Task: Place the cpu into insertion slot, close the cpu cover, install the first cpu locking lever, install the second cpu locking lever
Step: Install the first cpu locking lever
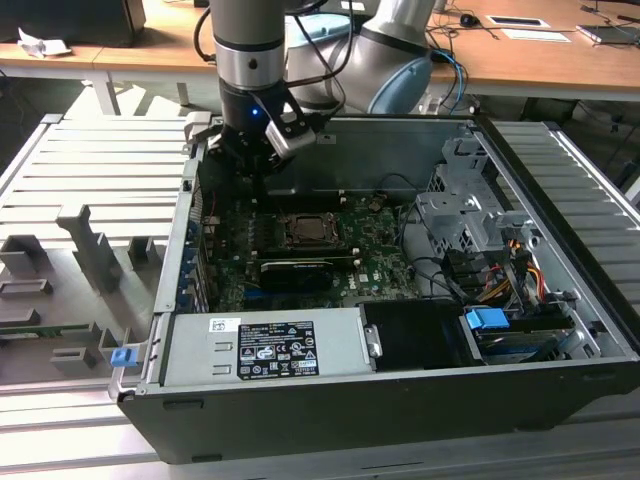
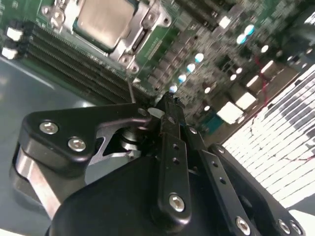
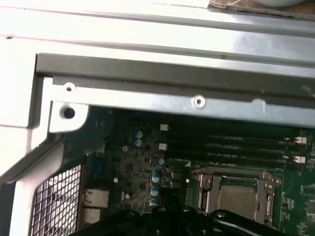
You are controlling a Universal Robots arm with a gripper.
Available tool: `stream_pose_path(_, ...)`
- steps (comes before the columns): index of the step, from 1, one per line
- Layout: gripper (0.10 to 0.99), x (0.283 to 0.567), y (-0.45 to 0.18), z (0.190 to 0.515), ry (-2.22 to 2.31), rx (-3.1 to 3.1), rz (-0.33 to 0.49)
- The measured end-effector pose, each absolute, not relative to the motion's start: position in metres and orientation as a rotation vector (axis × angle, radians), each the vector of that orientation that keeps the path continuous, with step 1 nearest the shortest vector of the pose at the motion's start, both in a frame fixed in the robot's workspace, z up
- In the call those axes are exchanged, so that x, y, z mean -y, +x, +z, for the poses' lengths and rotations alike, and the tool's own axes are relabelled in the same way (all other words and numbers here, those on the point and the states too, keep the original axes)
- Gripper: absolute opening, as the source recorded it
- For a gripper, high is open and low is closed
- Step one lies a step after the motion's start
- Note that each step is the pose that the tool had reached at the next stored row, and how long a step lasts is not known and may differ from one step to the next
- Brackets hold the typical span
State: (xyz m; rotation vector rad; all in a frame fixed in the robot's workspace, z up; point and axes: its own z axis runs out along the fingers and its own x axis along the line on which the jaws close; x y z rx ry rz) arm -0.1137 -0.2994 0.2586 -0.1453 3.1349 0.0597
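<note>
Green motherboard lying flat in an open desktop computer case, case set on a ribbed grey metal work surface

Insertion slot: square socket with silvery rim, near the middle of the board; seen also in both wrist views

Cpu: pale silvery-beige square chip, seated inside the slot, face up; its metal face is visible through the window of the cpu cover, which lies down flat over it as a silvery frame

Memory slots: long dark parallel rows, just beside the socket, between it and the case wall

Long black card: on the board, beside the socket on the side nearer the exterior camera

Power supply box: grey, labelled, along the case's near edge in the exterior view

Gripper: black, on a silver-and-black arm, hanging above the board's corner toward the exterior view's left and far side, clear of the socket; fingers pressed together with nothing between them, tips above the row of small capacitors

Wooden desks: behind the case
</note>
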Motion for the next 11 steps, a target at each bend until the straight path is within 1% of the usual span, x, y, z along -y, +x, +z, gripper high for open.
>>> stream_pose_path(4, 0.106, 0.2912, -0.1139, 0.2572, -0.144, -3.135, 0.06)
stream_pose_path(11, 0.106, 0.291, -0.1081, 0.2567, -0.129, -3.135, 0.06)
